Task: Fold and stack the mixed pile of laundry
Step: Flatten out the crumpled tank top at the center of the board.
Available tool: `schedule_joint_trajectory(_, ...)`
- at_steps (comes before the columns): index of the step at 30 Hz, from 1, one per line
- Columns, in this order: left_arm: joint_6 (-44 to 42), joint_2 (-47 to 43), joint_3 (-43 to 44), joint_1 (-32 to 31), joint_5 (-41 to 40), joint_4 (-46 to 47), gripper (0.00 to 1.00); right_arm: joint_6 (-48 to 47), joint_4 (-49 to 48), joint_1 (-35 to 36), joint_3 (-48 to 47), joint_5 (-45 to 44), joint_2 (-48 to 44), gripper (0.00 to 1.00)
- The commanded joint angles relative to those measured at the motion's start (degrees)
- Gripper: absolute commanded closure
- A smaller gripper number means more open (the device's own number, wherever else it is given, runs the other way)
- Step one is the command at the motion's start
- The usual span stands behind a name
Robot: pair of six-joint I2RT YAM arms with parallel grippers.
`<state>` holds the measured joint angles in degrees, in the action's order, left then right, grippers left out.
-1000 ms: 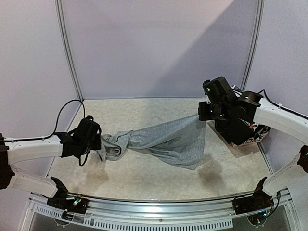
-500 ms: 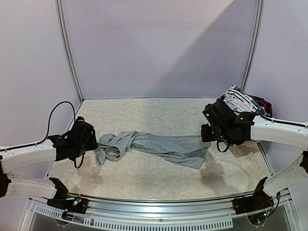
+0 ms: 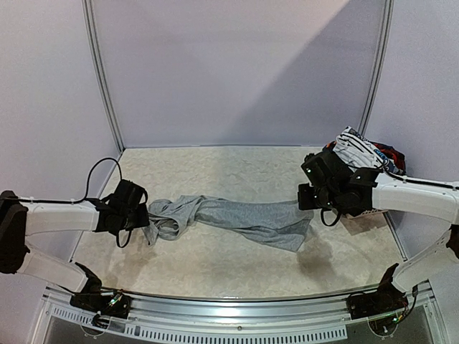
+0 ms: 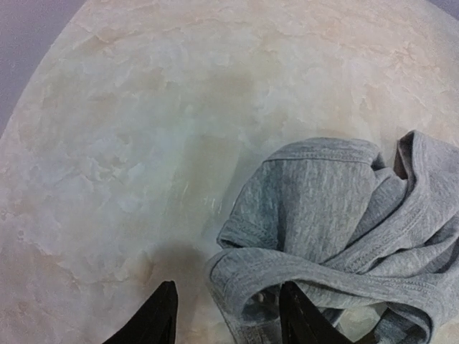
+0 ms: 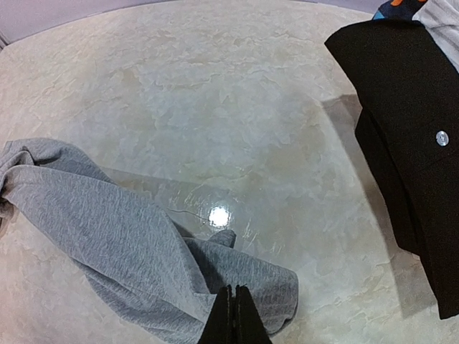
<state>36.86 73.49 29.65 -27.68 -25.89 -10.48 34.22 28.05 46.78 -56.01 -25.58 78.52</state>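
Note:
A light grey garment (image 3: pixel 237 218) lies stretched across the middle of the table, its bunched hems (image 4: pixel 337 215) at the left. My left gripper (image 3: pixel 145 217) stands open at that bunched end. In the left wrist view a folded hem lies between its two spread fingers (image 4: pixel 161 319), touching neither. My right gripper (image 3: pixel 303 197) is above the table at the garment's right end, shut on a fold of the grey cloth (image 5: pixel 244 287). The rest of the mixed laundry pile (image 3: pixel 362 152) sits behind the right arm: a white black-striped piece on top, red and blue bits, and a black garment (image 5: pixel 409 129) with a button.
Purple walls with metal posts (image 3: pixel 100 79) close in the table at the back and sides. A black cable (image 3: pixel 93 172) loops up from the left arm. The table's metal front rail (image 3: pixel 229 308) runs between the two arm bases.
My right gripper came down and lowered the grey garment's right end, still holding it above the table. My left gripper opened and let go of the bunched end, staying beside it.

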Motion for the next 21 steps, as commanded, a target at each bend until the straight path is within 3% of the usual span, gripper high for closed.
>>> schedule_joint_trajectory(1, -0.4, 2.9, 0.8, 1.4, 3.5, 5.4, 0.52, 0.0, -0.9, -0.3, 1.1, -0.2, 1.2, 1.0)
schedule_joint_trajectory(3, -1.1, 4.5, 0.9, 1.8, 4.1, 7.7, 0.53, 0.0, -1.1, -0.3, 1.2, -0.3, 1.3, 1.0)
schedule_joint_trajectory(5, -1.8, 6.2, 1.3, 2.4, 4.6, 9.3, 0.62, 0.0, -1.2, -0.3, 1.2, -0.5, 1.4, 1.0)
schedule_joint_trajectory(6, -2.5, 7.2, 1.8, 2.6, 4.8, 10.6, 0.7, -0.1, -1.3, -0.3, 1.2, -0.7, 1.3, 1.0)
schedule_joint_trajectory(8, -3.7, 8.3, 2.5, 3.0, 5.0, 12.9, 0.96, -0.3, -1.4, -0.4, 1.0, -1.1, 1.4, 1.0)
schedule_joint_trajectory(9, -4.1, 8.2, 2.9, 3.1, 4.5, 13.2, 1.0, -0.4, -1.5, -0.5, 0.9, -1.2, 1.4, 1.0)
schedule_joint_trajectory(14, -5.7, 2.9, 8.8, 3.2, 0.2, 5.0, 1.0, -1.9, 0.7, -2.0, -4.0, -1.5, 2.1, 1.0)
schedule_joint_trajectory(21, -8.5, -13.0, 18.2, 3.2, -8.1, -7.5, 1.0, -6.2, 6.6, -2.4, -15.7, -6.4, -2.6, 1.0)
